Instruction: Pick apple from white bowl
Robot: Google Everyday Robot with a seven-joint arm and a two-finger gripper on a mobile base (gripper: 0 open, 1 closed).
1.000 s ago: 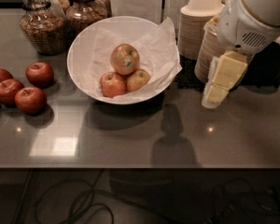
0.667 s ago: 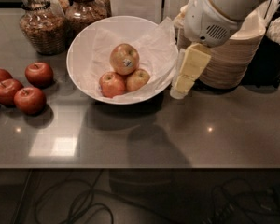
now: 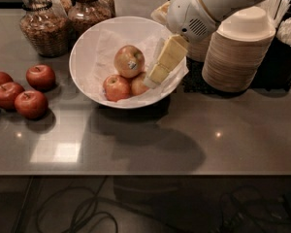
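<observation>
The apple (image 3: 129, 60), yellow-red with a small dark-and-white sticker, lies on top of two smaller yellow-red apples (image 3: 117, 87) in the white bowl (image 3: 78, 47), which is lined with crumpled white paper. My gripper (image 3: 153, 78), with pale yellow fingers on a white wrist, hangs over the bowl's right side. Its tip is just right of the apple and above a smaller apple (image 3: 138, 84), which it partly hides. It holds nothing that I can see.
Several dark red apples (image 3: 31, 104) lie on the grey counter to the left. Two glass jars (image 3: 41, 23) stand behind the bowl at the back left. A tall stack of off-white disposable bowls (image 3: 237, 52) stands right of the bowl, with a dark holder (image 3: 288, 38) beyond it.
My gripper has moved left from beside the stack of disposable bowls, over the white bowl's right rim, and now sits close to the sticker apple. The apples have not moved.
</observation>
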